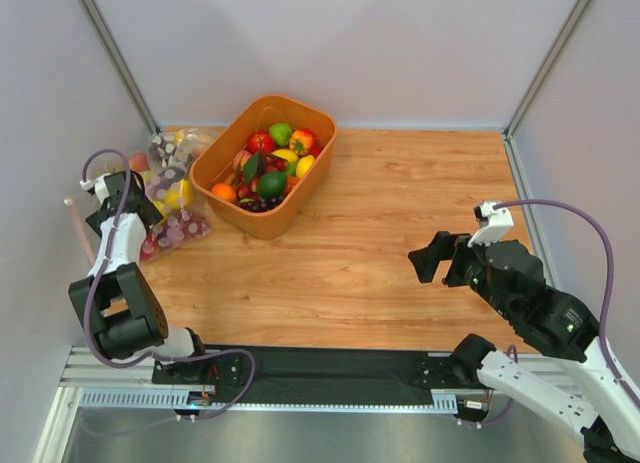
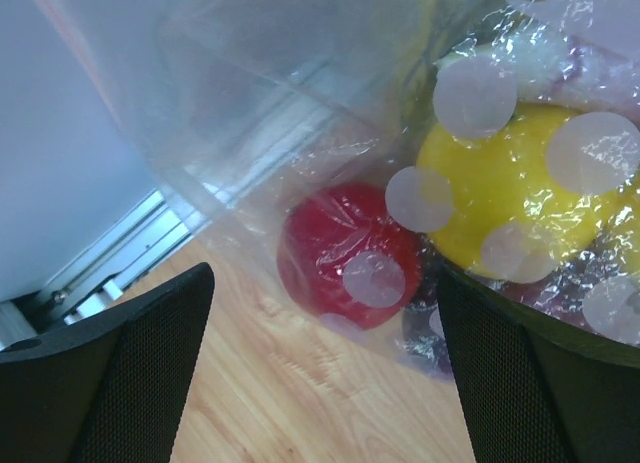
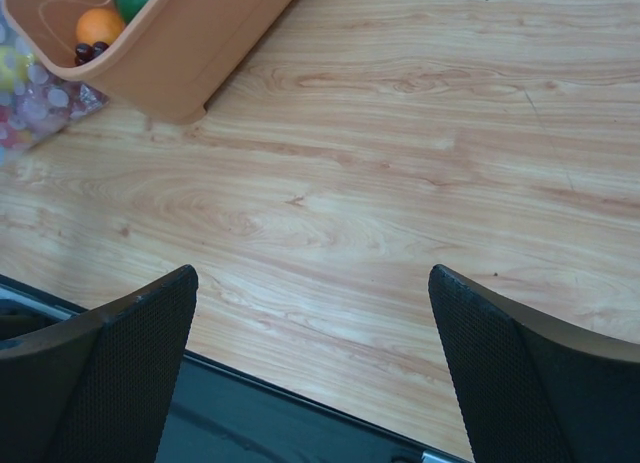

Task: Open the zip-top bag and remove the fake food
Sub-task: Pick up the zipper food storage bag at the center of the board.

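Left end effector (image 2: 322, 273), jaws apart, at the zip-top bag (image 2: 300, 113)
red apple (image 2: 335, 238) inside lies just ahead of it; right end effector (image 3: 315, 283), also apart, hangs over desk (image 3: 420, 163), well away

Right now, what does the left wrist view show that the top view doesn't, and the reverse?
Left wrist only: the left hand open, a red fruit showing through the film between its fingers. Top only: the orange bin of loose fruit and the right hand. Both: the zip-top bag, its yellow fruit, the wooden table.
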Controlling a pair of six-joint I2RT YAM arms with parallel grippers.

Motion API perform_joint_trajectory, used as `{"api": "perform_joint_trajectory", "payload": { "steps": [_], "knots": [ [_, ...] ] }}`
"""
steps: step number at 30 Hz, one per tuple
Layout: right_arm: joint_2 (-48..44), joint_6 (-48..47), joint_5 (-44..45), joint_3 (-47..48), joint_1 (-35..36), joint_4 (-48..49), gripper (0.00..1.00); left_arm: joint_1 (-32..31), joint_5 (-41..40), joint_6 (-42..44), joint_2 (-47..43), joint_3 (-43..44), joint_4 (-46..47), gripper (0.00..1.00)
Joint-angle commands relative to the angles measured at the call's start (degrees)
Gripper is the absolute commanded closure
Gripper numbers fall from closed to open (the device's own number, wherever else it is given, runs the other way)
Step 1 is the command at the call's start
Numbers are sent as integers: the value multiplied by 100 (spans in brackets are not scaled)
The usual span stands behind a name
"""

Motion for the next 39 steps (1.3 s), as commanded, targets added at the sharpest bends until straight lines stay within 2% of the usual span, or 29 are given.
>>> {"api": "perform_joint_trajectory", "payload": {
  "steps": [1, 6, 8, 13, 15, 17, 21, 24, 34, 39],
  "knots": [
    [-4, 143, -367, 181, 8, 316, 0, 147, 660, -89, 144, -104, 683, 1],
    [-13, 249, -368, 260, 17, 263, 0, 147, 1233, -37, 749, -79, 790, 1],
    [-30, 266, -350, 304, 8, 246, 0, 147, 1356, -37, 874, -53, 781, 5],
    [-48, 275, -227, 453, 8, 140, 0, 147, 1409, -28, 1208, 87, 614, 37],
    [-65, 301, -201, 462, 8, 122, 0, 147, 1479, -10, 1304, 149, 500, 44],
    [-83, 319, -200, 471, 8, 131, 0, 138, 1550, 16, 1314, 202, 456, 55],
    [-57, 363, -209, 453, 8, 140, 0, 147, 1664, 34, 1226, 255, 359, 85],
    [-48, 407, -227, 418, 8, 157, 0, 147, 1726, 42, 1112, 360, 131, 100],
    [-57, 504, -332, 277, 8, 298, 0, 42, 1823, 104, 269, 247, -273, 100],
    [-74, 477, -254, 277, 8, 228, 0, -47, 1866, 113, -583, 36, -397, 100]
  ]
}}
